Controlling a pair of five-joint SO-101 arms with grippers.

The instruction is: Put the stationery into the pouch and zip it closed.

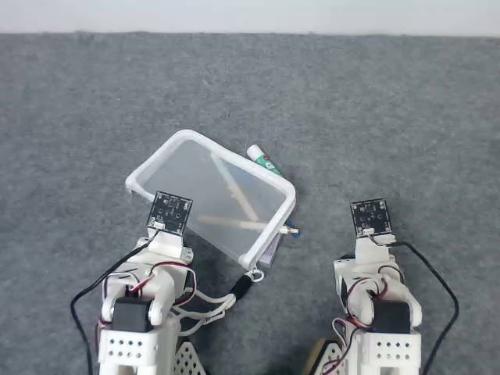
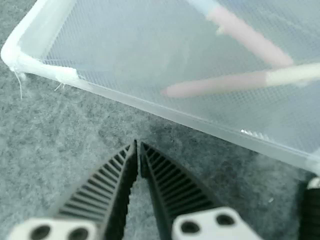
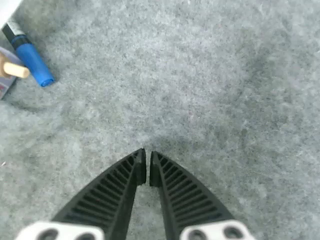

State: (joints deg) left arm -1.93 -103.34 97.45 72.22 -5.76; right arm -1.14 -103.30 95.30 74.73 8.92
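A translucent white-edged pouch lies on the grey carpet in the high view, with pencils under it. A green-and-white stick pokes out at its far corner, and a blue pen tip and a wooden end jut from its right end. The zip pull hangs at the near corner. My left gripper is shut, just short of the pouch's near edge. My right gripper is shut over bare carpet, with the blue pen off to its side.
Grey carpet covers the whole table, up to a pale wall at the back. Both arm bases and their cables sit along the near edge.
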